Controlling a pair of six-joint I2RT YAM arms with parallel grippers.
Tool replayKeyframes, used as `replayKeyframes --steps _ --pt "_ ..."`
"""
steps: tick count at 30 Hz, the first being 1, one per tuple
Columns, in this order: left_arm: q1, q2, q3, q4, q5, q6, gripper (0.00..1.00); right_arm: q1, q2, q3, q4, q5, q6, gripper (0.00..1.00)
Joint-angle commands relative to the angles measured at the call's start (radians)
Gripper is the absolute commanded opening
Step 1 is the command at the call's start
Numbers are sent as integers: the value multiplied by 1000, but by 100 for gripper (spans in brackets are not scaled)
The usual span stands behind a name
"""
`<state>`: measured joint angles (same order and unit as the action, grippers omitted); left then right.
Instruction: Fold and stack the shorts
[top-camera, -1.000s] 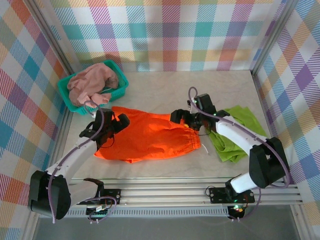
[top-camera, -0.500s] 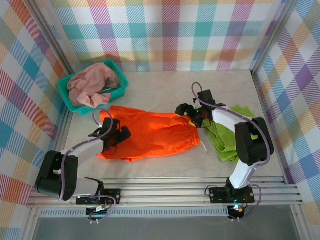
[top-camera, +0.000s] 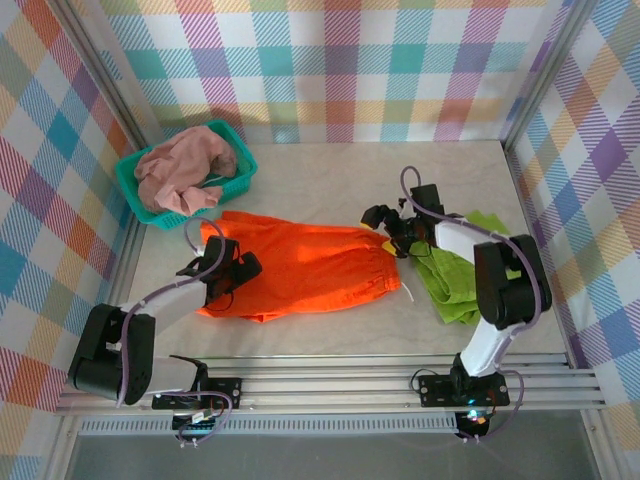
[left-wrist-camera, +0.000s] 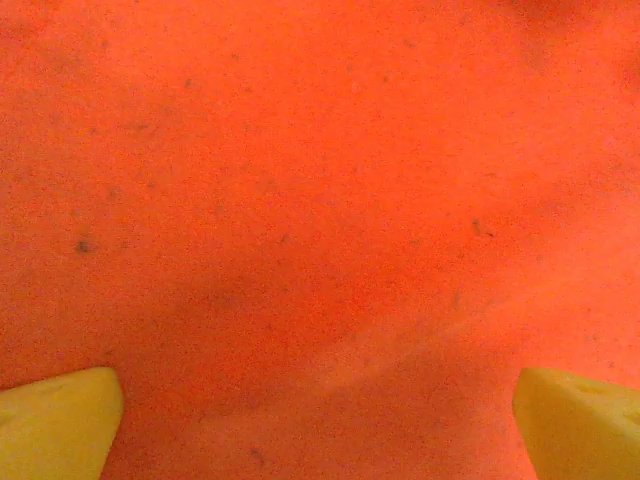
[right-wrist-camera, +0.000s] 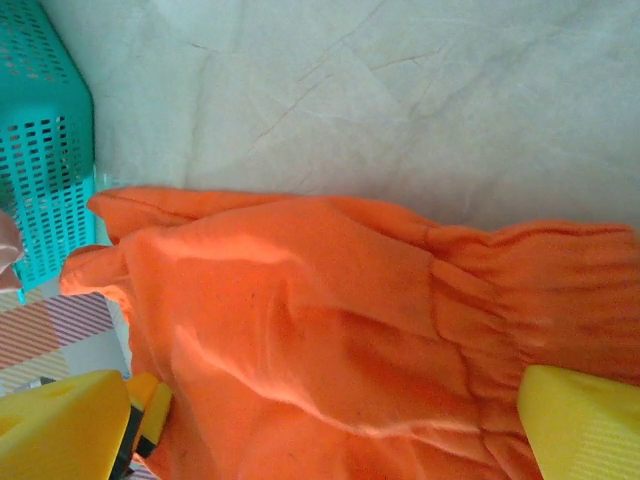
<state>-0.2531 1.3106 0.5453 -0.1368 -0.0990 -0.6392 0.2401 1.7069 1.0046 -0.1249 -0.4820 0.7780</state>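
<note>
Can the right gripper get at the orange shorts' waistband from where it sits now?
Probably yes. The right gripper is open and poised by the far end of the gathered waistband of the orange shorts, with nothing lying over it. The green shorts lie to the right, not covering it.

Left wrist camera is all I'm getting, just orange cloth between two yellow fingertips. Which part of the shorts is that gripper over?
Observer: The left gripper is over the leg end of the orange shorts, which lie spread out on the table.
Operator: Where's the other gripper?
Observer: The right gripper is open at the gathered waistband on the opposite end, next to the green shorts.
Operator: And the pink pair?
Observer: The pink shorts are piled in the teal basket at the far left corner.
</note>
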Motion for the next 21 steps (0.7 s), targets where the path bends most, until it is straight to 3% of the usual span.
replayKeyframes --steps 1,7,21 --pt "6 -41 -4 -55 -14 -1 100 5 -182 -32 -97 95 -125 100" --pt "6 -43 -13 -50 -6 -2 100 -12 -284 -36 -386 210 -298 94" --pt "6 -46 -25 -48 -4 -4 100 15 -116 -80 -385 181 -301 85"
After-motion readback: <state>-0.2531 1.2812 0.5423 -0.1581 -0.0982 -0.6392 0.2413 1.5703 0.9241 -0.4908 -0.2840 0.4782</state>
